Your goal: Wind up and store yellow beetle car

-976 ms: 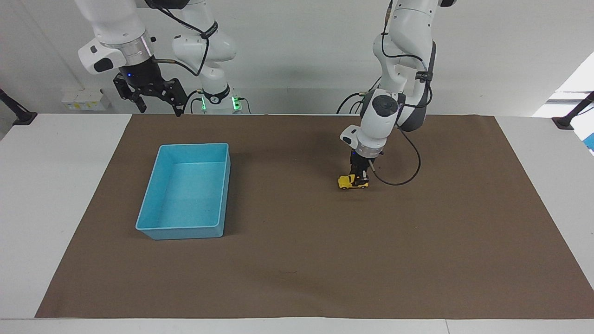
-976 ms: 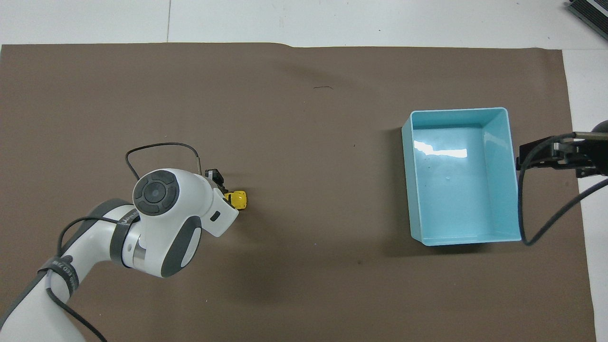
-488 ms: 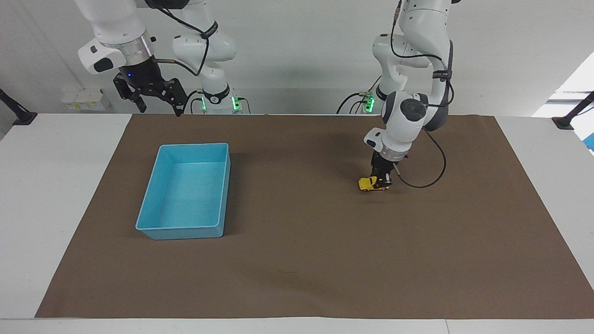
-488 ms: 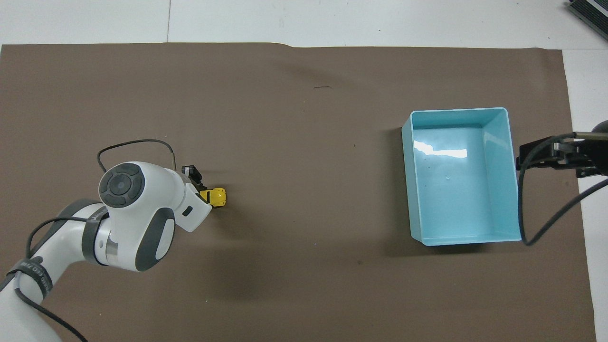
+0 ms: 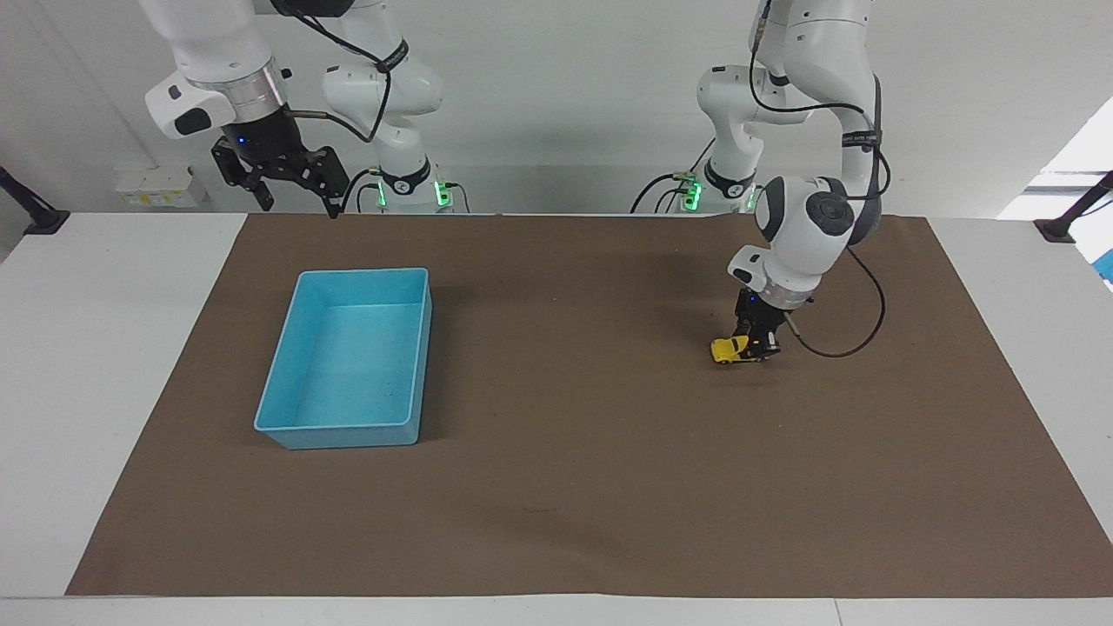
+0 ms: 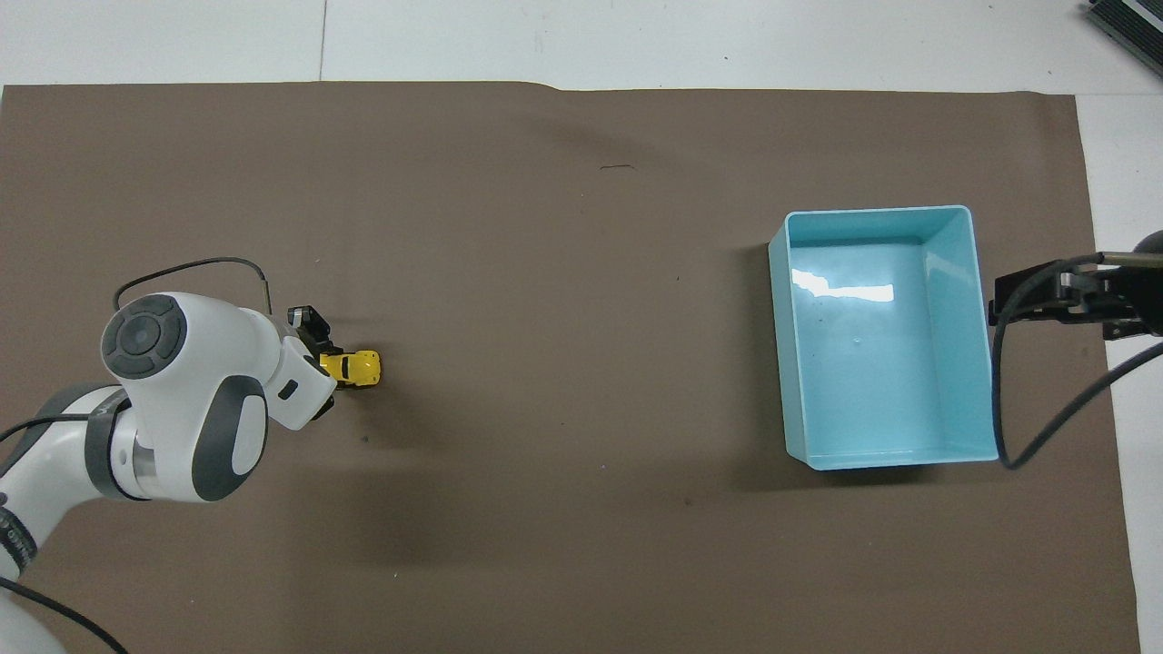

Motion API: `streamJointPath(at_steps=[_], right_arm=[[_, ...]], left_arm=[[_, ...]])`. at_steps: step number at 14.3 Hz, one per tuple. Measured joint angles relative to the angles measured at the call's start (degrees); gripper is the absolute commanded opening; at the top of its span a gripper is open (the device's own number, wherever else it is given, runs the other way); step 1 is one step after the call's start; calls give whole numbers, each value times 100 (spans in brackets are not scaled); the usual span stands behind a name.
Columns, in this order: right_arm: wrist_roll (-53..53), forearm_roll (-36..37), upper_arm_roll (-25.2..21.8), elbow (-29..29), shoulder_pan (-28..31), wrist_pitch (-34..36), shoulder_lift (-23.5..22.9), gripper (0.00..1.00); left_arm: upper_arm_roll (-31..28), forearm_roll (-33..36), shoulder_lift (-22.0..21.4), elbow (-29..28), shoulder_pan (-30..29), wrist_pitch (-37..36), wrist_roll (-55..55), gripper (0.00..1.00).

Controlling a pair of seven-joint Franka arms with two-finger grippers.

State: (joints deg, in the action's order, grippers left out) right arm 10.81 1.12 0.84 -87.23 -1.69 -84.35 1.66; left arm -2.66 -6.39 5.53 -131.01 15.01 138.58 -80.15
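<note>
The yellow beetle car (image 5: 729,349) rests with its wheels on the brown mat toward the left arm's end of the table; it also shows in the overhead view (image 6: 356,366). My left gripper (image 5: 755,346) is down at the mat and shut on the car's rear end; in the overhead view (image 6: 329,363) the wrist hides most of it. My right gripper (image 5: 291,178) waits raised high above the right arm's end of the table, beside the bin, and it shows at the overhead view's edge (image 6: 1045,295).
An empty light-blue bin (image 5: 287,416) stands on the brown mat (image 5: 556,487) toward the right arm's end; it also shows in the overhead view (image 6: 979,345). A black cable loops from the left wrist (image 5: 856,330).
My left gripper has dragged the yellow car along the mat toward the left arm's end of the table, away from the bin. The right arm has not moved.
</note>
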Motion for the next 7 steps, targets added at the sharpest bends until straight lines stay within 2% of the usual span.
streamJointPath(at_steps=[1, 5, 7], right_arm=[[0, 0, 0, 0, 0, 0, 0, 100], [0, 0, 0, 0, 5, 0, 0, 100], [0, 0, 0, 0, 6, 0, 0, 100]], left_arm=[[1, 0, 0, 0, 0, -1, -2, 99], [-44, 7, 45, 70, -57, -131, -44, 100], [-93, 7, -7, 416, -98, -678, -12, 100]])
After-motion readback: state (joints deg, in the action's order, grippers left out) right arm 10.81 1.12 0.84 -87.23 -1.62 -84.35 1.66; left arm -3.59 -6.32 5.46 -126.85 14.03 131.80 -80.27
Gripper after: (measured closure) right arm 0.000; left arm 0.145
